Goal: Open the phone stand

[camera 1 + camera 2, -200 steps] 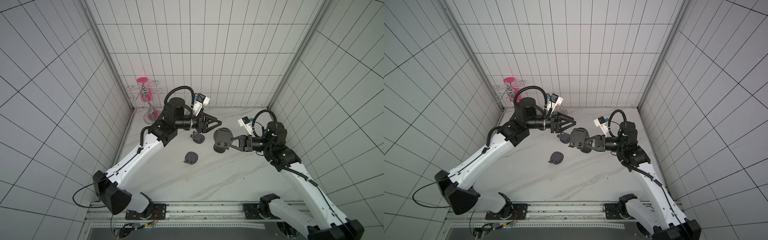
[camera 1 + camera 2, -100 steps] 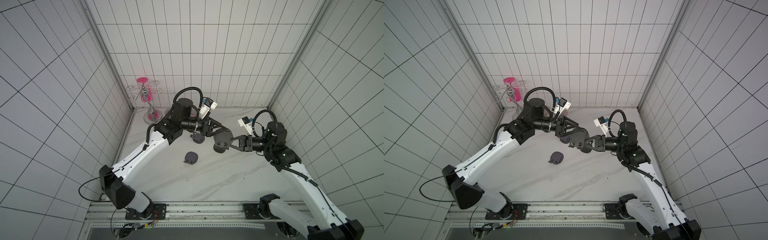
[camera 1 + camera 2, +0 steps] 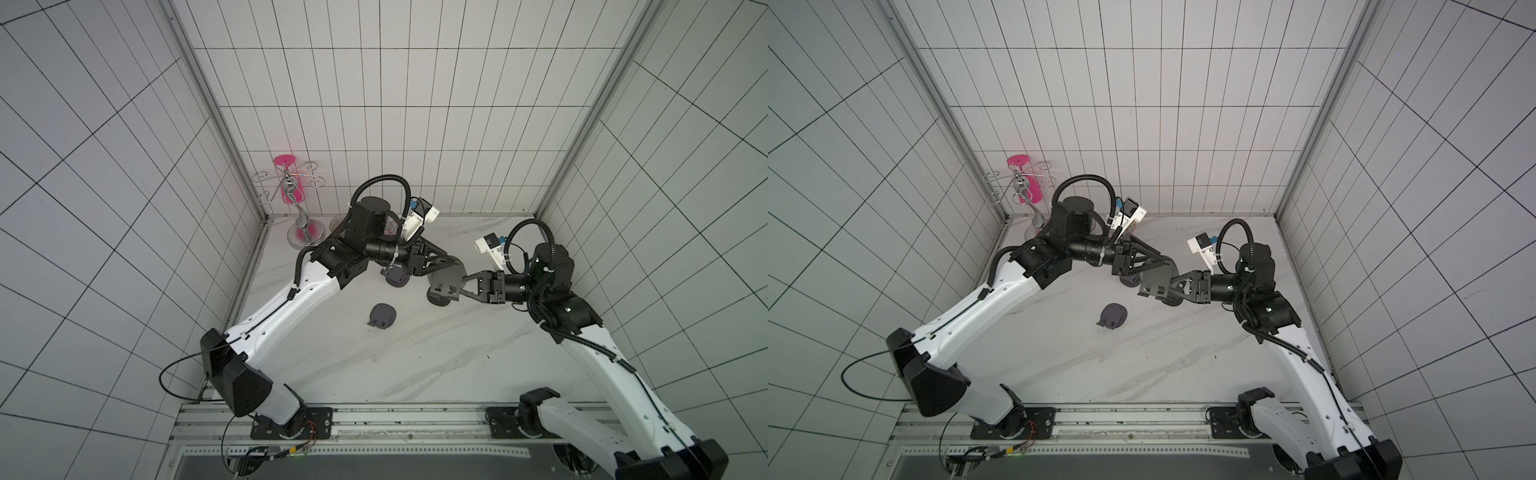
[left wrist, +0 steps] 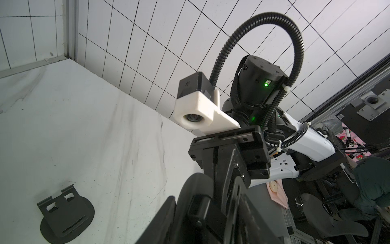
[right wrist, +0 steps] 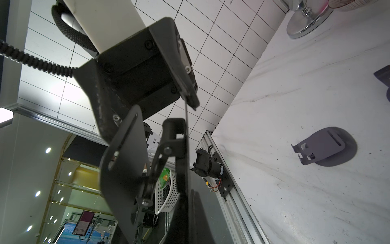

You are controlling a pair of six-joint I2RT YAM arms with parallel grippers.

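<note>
Black round-plated phone stand (image 3: pixel 446 277), seemingly part-unfolded, tilted aloft above the table (image 3: pixel 415 357).

Phone stand (image 5: pixel 126 169) part-open; grey stand (image 5: pixel 325 147) on table (image 5: pixel 295 211).

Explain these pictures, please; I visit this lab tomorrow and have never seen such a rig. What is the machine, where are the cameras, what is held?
Two white robot arms, the left arm and the right arm, are mounted beside a white marbled table. Two pictures look down from overhead; two come from wrist cameras. The right hand is shut on a dark grey folding metal phone stand, held above the table. The left hand has its jaws either side of it; whether they pinch it is unclear. Three similar grey stands lie on the table, and a pink and chrome rack stands in the corner.
</note>
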